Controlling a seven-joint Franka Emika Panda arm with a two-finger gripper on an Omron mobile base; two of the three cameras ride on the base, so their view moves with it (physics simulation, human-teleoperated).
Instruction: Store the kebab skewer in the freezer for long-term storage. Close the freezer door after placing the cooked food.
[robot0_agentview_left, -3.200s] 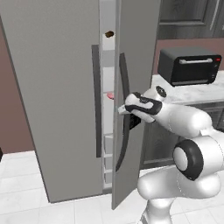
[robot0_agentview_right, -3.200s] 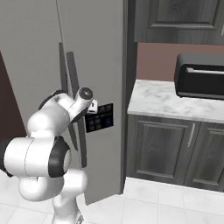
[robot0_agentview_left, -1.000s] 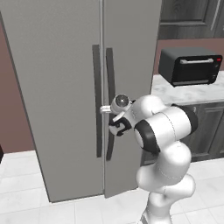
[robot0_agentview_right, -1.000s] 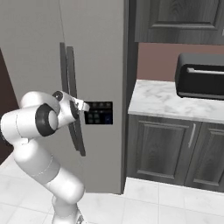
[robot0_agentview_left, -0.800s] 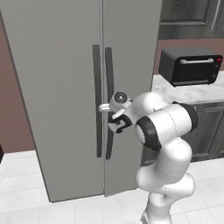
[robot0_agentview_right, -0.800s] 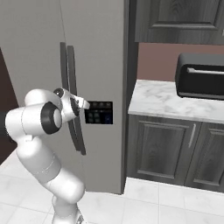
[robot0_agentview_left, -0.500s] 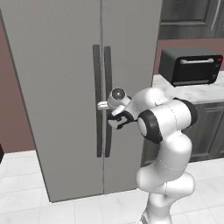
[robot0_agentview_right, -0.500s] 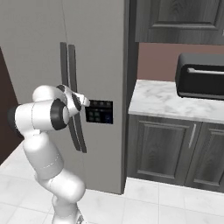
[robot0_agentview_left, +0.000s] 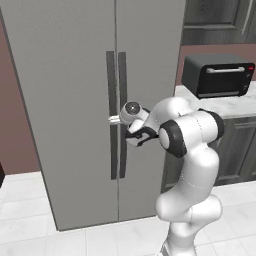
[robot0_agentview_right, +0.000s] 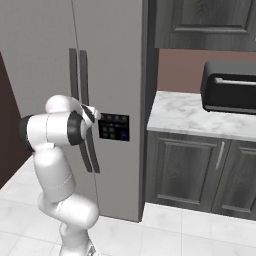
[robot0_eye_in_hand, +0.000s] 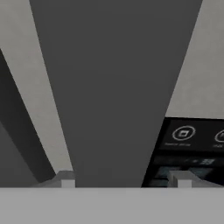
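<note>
The freezer door (robot0_agentview_left: 150, 100) is shut, its dark handle (robot0_agentview_left: 122, 115) upright (long axis vertical) between spread jaws.

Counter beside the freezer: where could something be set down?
The marble counter is bare between the freezer wall and the toaster oven. It is crowded at the freezer door handles, where the end effector straddles a bar.

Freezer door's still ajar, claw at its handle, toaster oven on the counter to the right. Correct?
Not ajar. The left base view shows the freezer door shut flush with the other door. The rest holds: the claw is at the handle, and the toaster oven stands on the counter to the right.
</note>
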